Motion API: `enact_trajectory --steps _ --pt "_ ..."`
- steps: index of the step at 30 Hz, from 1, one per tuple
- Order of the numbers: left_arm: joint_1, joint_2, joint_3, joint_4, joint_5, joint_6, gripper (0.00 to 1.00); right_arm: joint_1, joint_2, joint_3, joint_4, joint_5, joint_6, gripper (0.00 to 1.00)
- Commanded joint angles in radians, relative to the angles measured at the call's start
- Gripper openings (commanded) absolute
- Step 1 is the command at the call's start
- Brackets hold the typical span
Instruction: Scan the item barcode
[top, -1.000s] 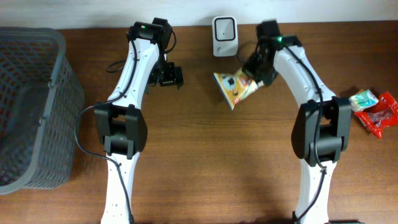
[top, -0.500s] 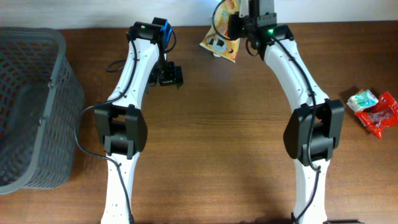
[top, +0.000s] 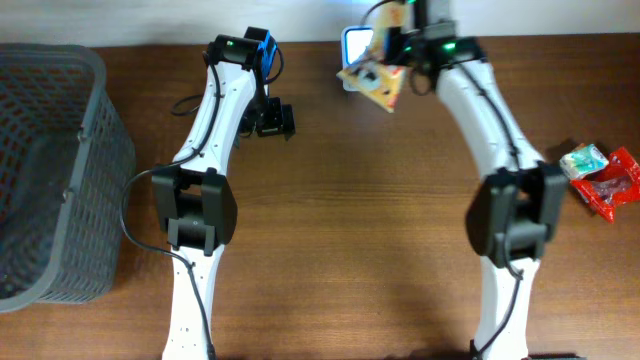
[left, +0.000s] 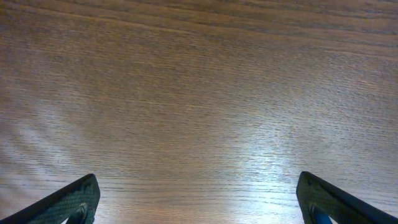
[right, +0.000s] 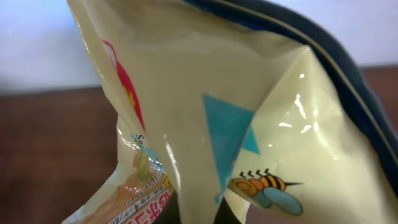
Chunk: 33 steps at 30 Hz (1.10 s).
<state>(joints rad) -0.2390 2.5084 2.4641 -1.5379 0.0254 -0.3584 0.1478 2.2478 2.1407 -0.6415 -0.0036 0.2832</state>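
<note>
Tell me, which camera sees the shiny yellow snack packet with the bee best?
The right wrist view: the shiny yellow snack packet fills it, bee picture clear. Overhead shows it small, in the right gripper. Left wrist shows only wooden table.

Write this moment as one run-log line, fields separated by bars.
phase: holding snack packet by scanner | right gripper: shut on snack packet | left gripper: open, empty, above table

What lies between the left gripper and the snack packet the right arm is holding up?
Nothing but bare table: the overhead view shows empty wood between the left gripper and the snack packet.
</note>
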Motion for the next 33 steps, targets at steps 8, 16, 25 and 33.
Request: enact_trajectory --steps 8,16,25,33 --pt "0.006 -0.004 -0.009 -0.005 -0.007 0.016 0.99 -0.519 -0.188 0.006 -0.451 0.207 0.148 0.04" --pt "0.006 -0.004 -0.009 -0.010 -0.008 0.017 0.99 -0.701 -0.082 0.006 -0.550 0.199 0.112 0.48" --pt "0.006 -0.007 0.037 -0.073 0.103 0.159 0.99 -0.803 -0.256 0.008 -0.613 0.143 0.092 0.80" --pt "-0.005 -0.125 0.228 -0.151 0.188 0.174 0.99 -0.755 -0.541 0.008 -0.681 -0.031 0.092 0.83"
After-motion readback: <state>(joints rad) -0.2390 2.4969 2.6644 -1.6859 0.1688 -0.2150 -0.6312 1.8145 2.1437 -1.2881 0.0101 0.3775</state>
